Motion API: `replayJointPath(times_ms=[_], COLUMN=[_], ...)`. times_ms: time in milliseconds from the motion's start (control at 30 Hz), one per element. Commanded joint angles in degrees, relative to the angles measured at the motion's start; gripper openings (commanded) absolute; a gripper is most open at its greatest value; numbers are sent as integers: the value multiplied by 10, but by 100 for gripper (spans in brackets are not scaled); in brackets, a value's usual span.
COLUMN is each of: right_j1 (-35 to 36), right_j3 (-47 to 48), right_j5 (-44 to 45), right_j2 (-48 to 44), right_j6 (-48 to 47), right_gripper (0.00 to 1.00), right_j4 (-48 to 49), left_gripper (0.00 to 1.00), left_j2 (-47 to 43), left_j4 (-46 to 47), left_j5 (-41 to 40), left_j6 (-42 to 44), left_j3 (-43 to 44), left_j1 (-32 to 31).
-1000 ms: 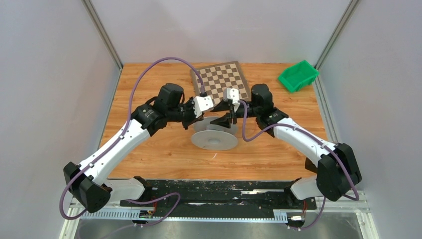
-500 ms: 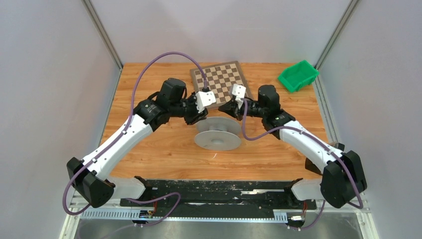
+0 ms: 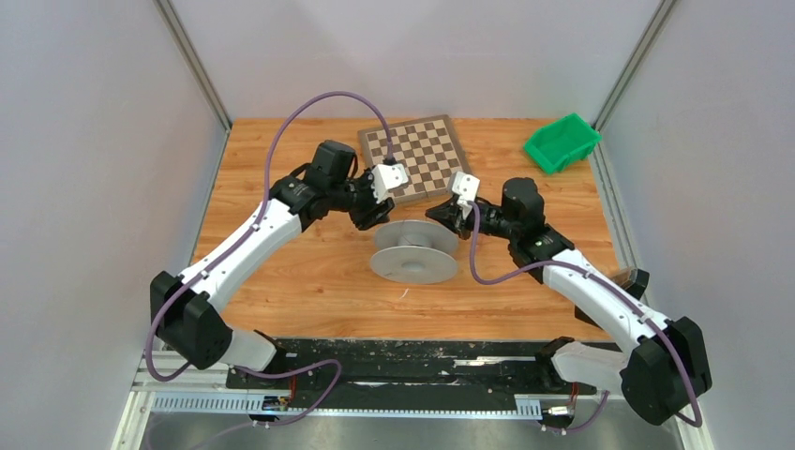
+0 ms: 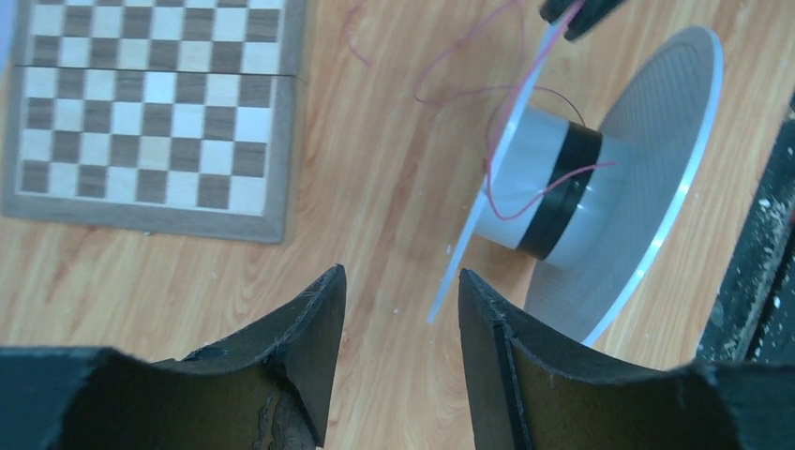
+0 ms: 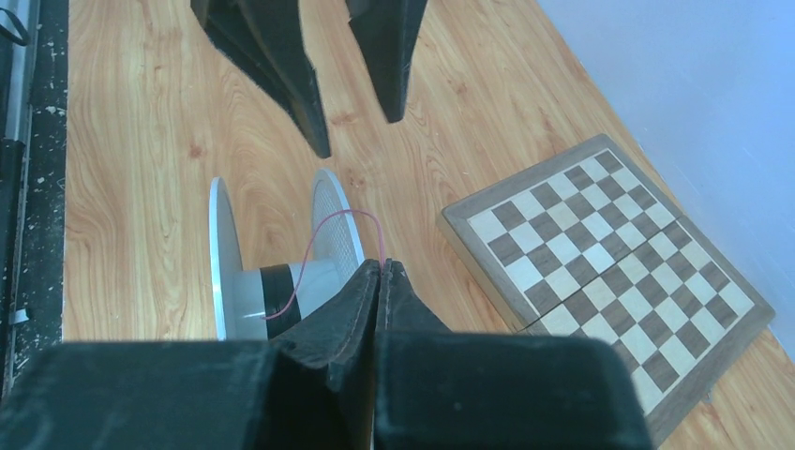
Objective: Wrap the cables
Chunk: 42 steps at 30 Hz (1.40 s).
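Both arms have drawn apart above the spool (image 3: 413, 253); left fingers (image 4: 314, 337) now stand apart, empty, while right fingers (image 5: 352, 305) pinch the red cable (image 5: 349, 212).

spool (image 3: 413, 255) at centre, chessboard (image 3: 419, 156) just behind, open tabletop (image 3: 319, 286) in front

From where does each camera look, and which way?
Top external: above and behind the robot, looking down on the wooden table; left arm and right arm show.
Left wrist: on the left arm, looking past its open left gripper at the grey flanged spool and the brown-and-cream chessboard.
Right wrist: behind the shut right gripper, which pinches the thin red wire; facing the left gripper.
Both wrist views share spool, chessboard, wire.
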Motion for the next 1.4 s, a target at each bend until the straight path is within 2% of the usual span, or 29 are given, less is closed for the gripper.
replayJointPath(times_ms=[0,233,500,867,1033,1367], right_j1=[3,2,3,2,3,3], right_j3=[-21,-59,-59,-62,-67,-82], right_j5=[33,60,23,-16,-17,-17], right_j2=[-32,-63,-44,-31,-27,-27], right_j6=[12,26,30,33,31,30], right_gripper=[0,0,0,0,0,0], right_j4=[14,42,68,101,102,114], left_gripper=[55,55,47,46,47,46], left_j2=[15,56,57,19,13,44], left_j4=[-42,-74,-96,-15,62,110], left_j5=[70,144,173,197,207,202], left_j6=[55,101,69,-13,-68,-99], left_j3=[18,29,19,-26,-58,-56], left_j1=[9,13,13,12,13,13])
